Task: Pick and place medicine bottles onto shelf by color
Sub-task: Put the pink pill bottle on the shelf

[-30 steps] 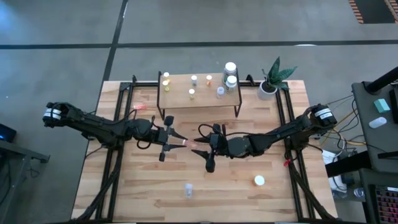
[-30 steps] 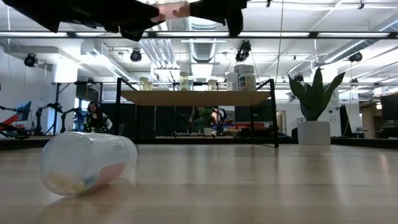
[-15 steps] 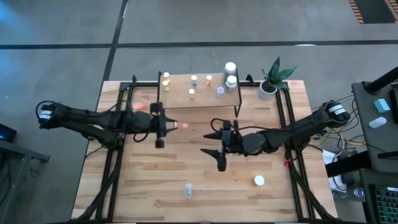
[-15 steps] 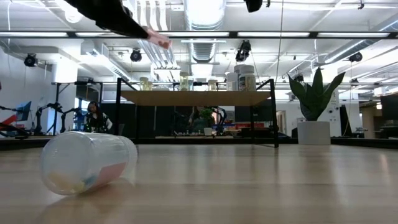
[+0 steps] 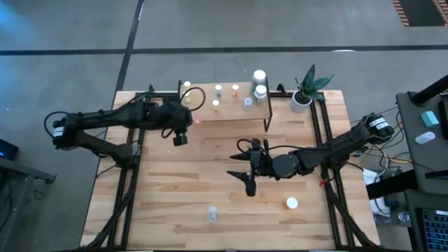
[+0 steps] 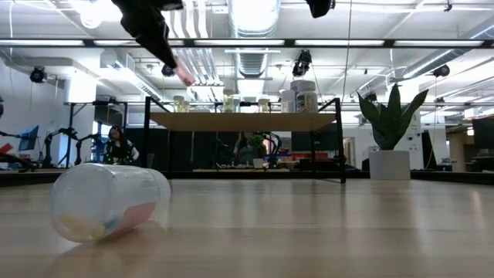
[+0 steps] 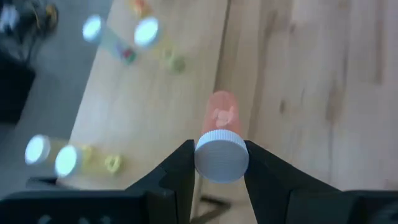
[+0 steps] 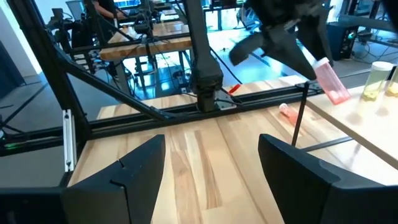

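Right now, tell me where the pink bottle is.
The pink bottle is clamped in the left gripper, held in the air over the left end of the shelf, near the yellow bottles in the high view.

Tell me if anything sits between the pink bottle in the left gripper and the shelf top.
Nothing visible does. The left gripper holds the pink bottle over the shelf, above bare board; the bottles already there stand off to the sides.
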You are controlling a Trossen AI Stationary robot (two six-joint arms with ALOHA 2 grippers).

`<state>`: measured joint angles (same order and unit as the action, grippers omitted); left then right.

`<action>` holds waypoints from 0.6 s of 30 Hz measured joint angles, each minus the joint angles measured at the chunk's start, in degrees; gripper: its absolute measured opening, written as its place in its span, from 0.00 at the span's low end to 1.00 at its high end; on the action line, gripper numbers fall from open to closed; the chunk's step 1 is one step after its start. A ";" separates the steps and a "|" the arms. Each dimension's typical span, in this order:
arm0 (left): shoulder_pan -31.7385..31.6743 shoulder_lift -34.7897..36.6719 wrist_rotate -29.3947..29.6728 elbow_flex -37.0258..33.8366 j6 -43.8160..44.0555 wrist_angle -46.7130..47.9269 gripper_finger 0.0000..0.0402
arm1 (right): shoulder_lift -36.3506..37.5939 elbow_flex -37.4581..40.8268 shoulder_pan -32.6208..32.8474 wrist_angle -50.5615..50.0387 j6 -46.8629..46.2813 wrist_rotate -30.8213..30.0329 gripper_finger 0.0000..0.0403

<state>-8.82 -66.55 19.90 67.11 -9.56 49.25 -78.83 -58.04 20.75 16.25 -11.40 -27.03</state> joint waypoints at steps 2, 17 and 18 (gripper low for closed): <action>-1.68 -2.39 -0.27 2.69 -0.68 4.05 0.26 | -0.04 0.00 0.00 0.02 -0.06 0.00 0.61; -14.62 -17.11 -5.95 23.13 -5.86 26.83 0.26 | -0.87 0.01 0.15 -2.84 -1.48 0.00 0.60; -15.10 -17.91 -6.11 24.30 -6.15 27.82 0.26 | -0.87 0.00 0.13 -2.81 -1.50 0.00 0.61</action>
<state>-23.92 -84.47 13.79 91.40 -15.71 77.07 -79.70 -58.04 20.88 13.44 -12.90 -27.03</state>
